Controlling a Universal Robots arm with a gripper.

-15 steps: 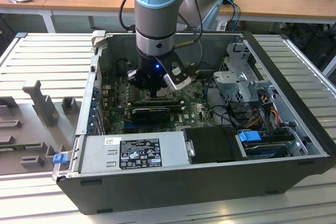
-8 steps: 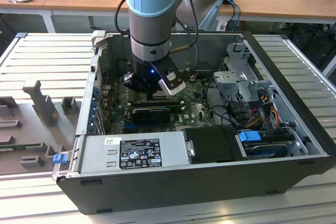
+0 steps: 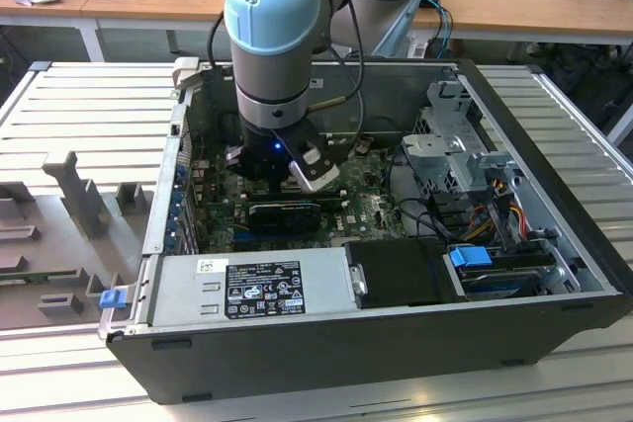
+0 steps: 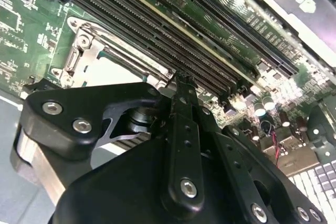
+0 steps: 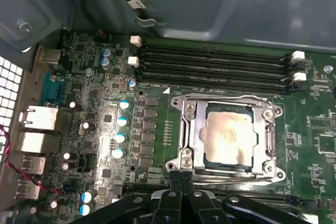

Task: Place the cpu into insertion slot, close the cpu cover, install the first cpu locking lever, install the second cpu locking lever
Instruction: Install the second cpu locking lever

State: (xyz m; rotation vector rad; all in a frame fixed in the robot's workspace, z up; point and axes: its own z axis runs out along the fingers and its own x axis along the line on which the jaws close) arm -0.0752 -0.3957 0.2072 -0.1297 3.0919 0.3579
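Note:
The cpu (image 5: pixel 231 135), a pale square chip, lies flat in the insertion slot (image 5: pixel 229 169) on the green motherboard. The cpu cover (image 5: pixel 192 129), a silver frame plate, lies down around the chip's edges. My gripper (image 5: pixel 182 178) is at the slot's near corner, its two black fingers pressed together with nothing seen between them. In the second wrist view the gripper (image 4: pixel 181 80) points at the edge of the same slot (image 4: pixel 79 51). In the exterior view the arm's wrist and gripper (image 3: pixel 287 177) reach down into the open computer case. I cannot make out how the locking levers stand.
Long black memory slots (image 5: pixel 215 64) run just beyond the socket. Capacitors (image 5: pixel 122 121) and rear ports (image 5: pixel 37 119) sit to one side. In the exterior view a grey power supply (image 3: pixel 252 284), a drive cage (image 3: pixel 455 150) and cables (image 3: pixel 495 205) crowd the case.

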